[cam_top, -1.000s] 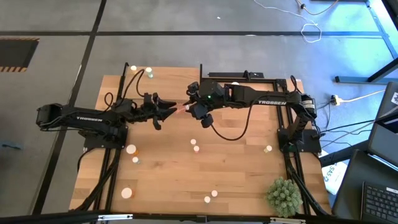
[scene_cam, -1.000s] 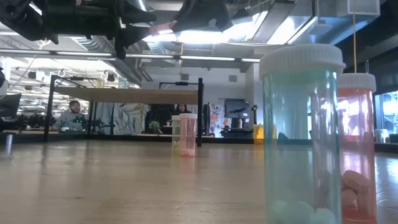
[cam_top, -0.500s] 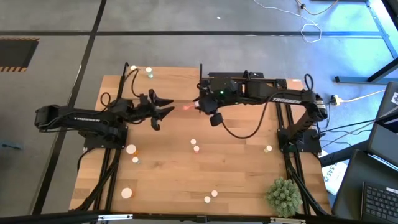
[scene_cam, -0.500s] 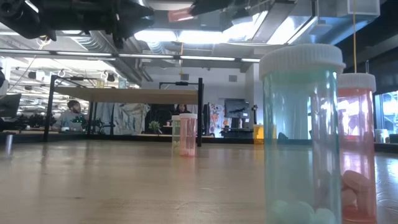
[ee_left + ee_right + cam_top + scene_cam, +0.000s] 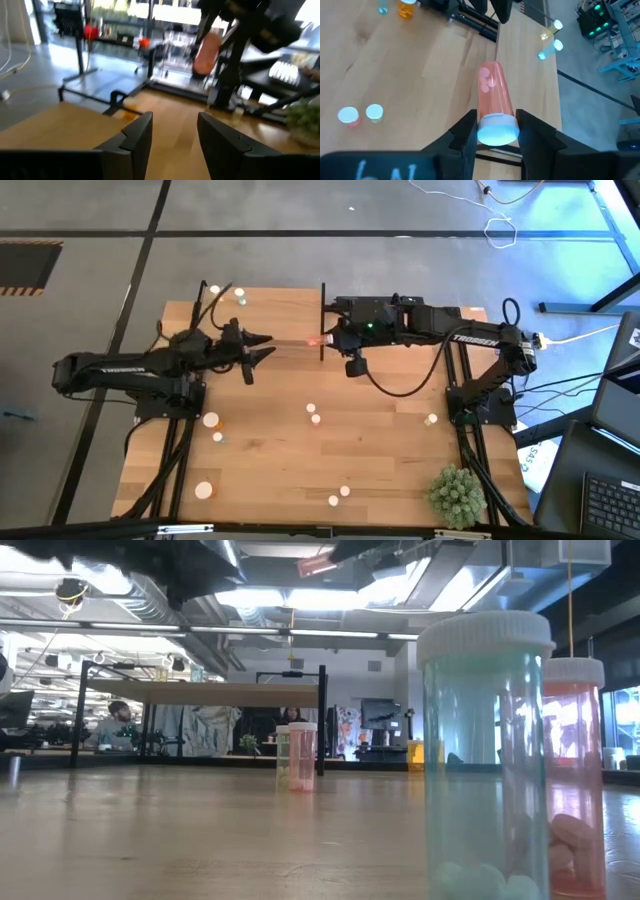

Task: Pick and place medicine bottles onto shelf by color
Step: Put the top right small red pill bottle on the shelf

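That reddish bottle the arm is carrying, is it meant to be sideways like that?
It does look odd: the reddish bottle lies on its side in the right tool, pinched at its white cap, above the table. The other bottles on the table stand upright.

The only lettering that reads is the brand word "TROSSEN" — white capitals printed along the forearm link of each dark arm, seen in the high view. On the left arm (image 5: pixel 128 367) it runs along the link sticking out past the left edge of the wooden table (image 5: pixel 270 460). On the right arm (image 5: pixel 470 339) it sits on the link reaching over the far-right part of the same table. White marks show on the dark gripper body in the right wrist view — too cut off to read.
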Controlling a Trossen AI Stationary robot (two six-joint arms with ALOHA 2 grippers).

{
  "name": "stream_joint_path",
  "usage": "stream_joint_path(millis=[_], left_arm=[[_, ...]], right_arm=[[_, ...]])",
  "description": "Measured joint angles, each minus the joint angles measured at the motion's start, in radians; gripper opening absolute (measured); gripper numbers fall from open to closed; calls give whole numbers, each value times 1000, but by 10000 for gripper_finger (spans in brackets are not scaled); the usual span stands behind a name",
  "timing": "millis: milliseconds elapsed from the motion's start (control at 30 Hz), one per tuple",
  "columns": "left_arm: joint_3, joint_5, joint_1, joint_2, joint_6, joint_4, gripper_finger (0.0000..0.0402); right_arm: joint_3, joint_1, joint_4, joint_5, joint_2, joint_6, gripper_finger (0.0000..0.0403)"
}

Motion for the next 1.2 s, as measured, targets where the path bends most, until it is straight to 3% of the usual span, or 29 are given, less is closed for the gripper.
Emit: stream_joint_path(millis=[133, 300, 567, 1000, 1200], left_arm=[[170, -9, 0, 3, -1, -297, 149], [332, -113, 0, 14, -6, -529, 151], [460, -184, 0, 13, -7, -659, 151], [461, -201, 0, 18, -57, -720, 149], [461, -201, 0, 18, -58, -738, 150]], right_arm=[[0, -18, 1, -29, -29, 48, 125], [4, -51, -5, -24, -51, 131, 125], [143, -100, -112, -24, 10, 239, 125], [632, -174, -500, -23, 289, 299, 125], [612, -193, -505, -81, 354, 375, 125]])
